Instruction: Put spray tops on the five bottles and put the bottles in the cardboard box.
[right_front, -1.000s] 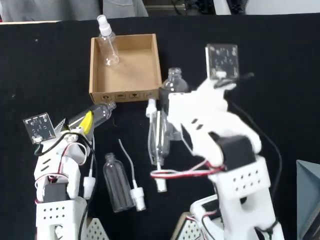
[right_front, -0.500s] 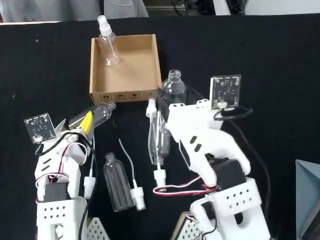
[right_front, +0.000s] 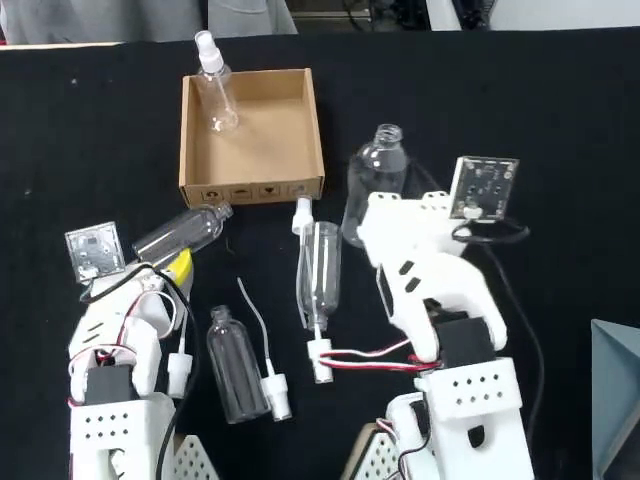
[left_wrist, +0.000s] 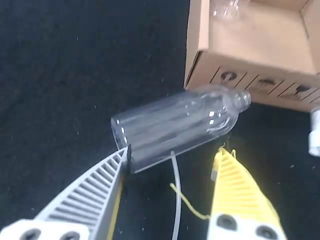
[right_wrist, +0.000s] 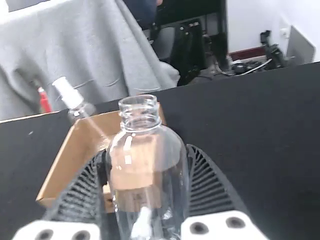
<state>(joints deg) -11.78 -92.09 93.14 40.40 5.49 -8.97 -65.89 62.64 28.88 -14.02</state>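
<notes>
Firmly clamped, the right gripper (right_wrist: 146, 167) holds an open-necked bottle (right_front: 376, 170) upright; the left gripper (left_wrist: 171, 152) gapes.

- cardboard box (right_front: 250, 188): brown, shallow, open top, far side of the table, left of centre.
- capped bottle (right_front: 218, 100): clear, white spray top on, leaning at the box's far-left corner, base inside the box.
- upright bottle (right_front: 375, 175): clear, no top, neck up, clamped in the right gripper (right_wrist: 146, 155), just right of the box.
- side bottle (right_front: 185, 232): clear, no top, lying by the box's near-left corner, neck toward the box.
- centre bottle (right_front: 318, 265): clear, lying on its side, neck toward the near side.
- neck spray top (right_front: 320, 358): white, at the centre bottle's neck; cannot tell if seated.
- loose spray top (right_front: 303, 215): white, at the centre bottle's far end, by the box's near-right corner.
- near bottle (right_front: 235, 370): clear, no top, lying near left, neck far.
- tubed spray top (right_front: 276, 392): white, just right of the near bottle's base, thin tube running far-left.
</notes>
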